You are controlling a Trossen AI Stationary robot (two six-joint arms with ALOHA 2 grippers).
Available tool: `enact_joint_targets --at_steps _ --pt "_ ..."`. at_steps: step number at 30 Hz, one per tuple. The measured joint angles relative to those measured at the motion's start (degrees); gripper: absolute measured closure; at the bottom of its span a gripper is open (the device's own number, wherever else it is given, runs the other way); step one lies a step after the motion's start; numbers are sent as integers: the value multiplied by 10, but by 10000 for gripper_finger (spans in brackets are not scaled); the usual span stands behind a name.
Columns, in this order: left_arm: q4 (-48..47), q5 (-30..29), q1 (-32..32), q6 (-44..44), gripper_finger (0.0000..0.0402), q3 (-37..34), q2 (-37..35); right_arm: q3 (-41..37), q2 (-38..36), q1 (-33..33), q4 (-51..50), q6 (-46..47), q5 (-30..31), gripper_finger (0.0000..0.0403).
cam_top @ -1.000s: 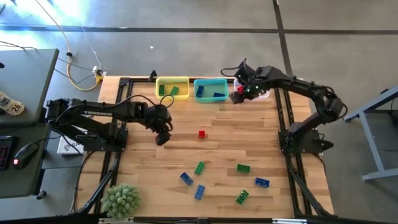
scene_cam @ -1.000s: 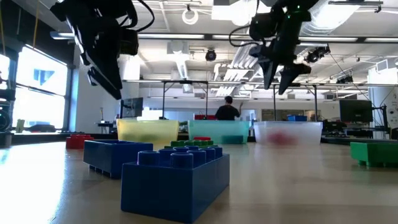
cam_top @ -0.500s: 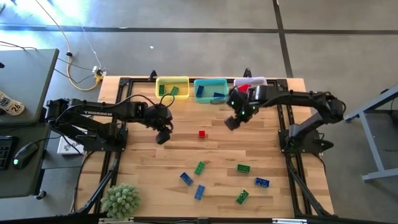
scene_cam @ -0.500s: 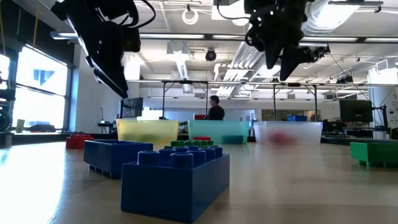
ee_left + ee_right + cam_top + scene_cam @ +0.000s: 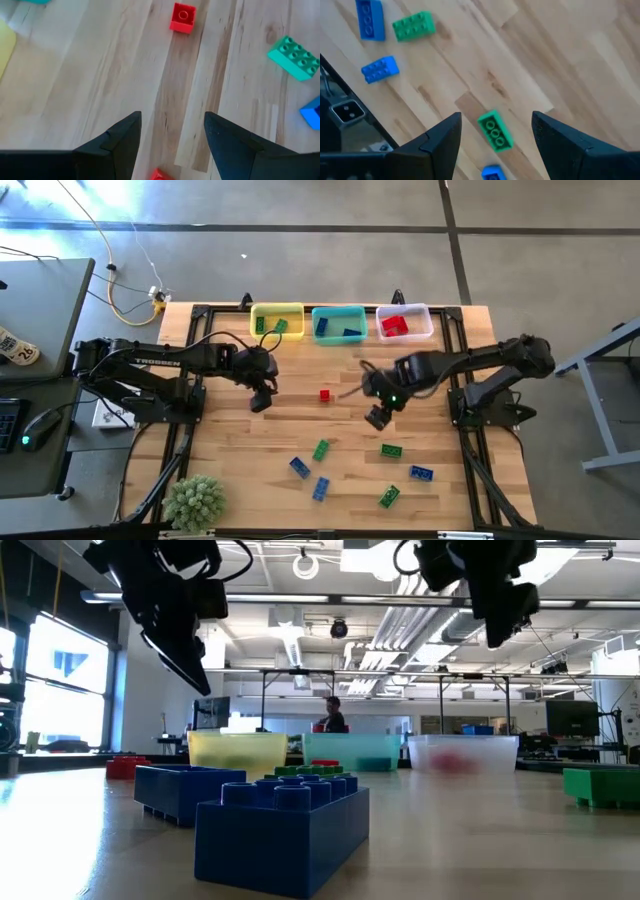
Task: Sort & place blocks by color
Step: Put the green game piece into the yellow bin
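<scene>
The right gripper [image 5: 378,418] hung part open and empty; the green brick [image 5: 391,450] at five o'clock looked light, stiff, best pinched across its flat sides.

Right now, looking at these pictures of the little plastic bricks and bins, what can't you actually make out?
- Low view: the frosted walls of the clear plastic bin blur its contents to a red smear.
- Left wrist view: a red plastic piece is cut off by the edge.
- Right wrist view: a small blue studded brick is cut off likewise.
</scene>
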Motion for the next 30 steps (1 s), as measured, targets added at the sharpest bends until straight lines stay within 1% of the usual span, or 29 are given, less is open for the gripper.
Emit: enact_joint_targets --at_steps 5,9,13,18,24,27,30 --pt "18 1 0 -4 195 0 0 0 21 59 -8 1 16 173" --pt "27 2 0 -48 195 0 0 0 44 99 -8 -34 9 173" --pt "28 2 0 -57 195 0 0 0 66 134 -8 -43 28 174" --pt "28 2 0 -86 195 0 0 0 94 162 -9 -13 12 171" --pt "27 2 0 -98 195 0 0 0 132 196 -36 -12 43 156" --pt "27 1 0 -99 195 0 0 0 149 201 -54 -6 47 153" --pt "27 0 0 -99 195 0 0 0 162 201 -50 -8 43 153"
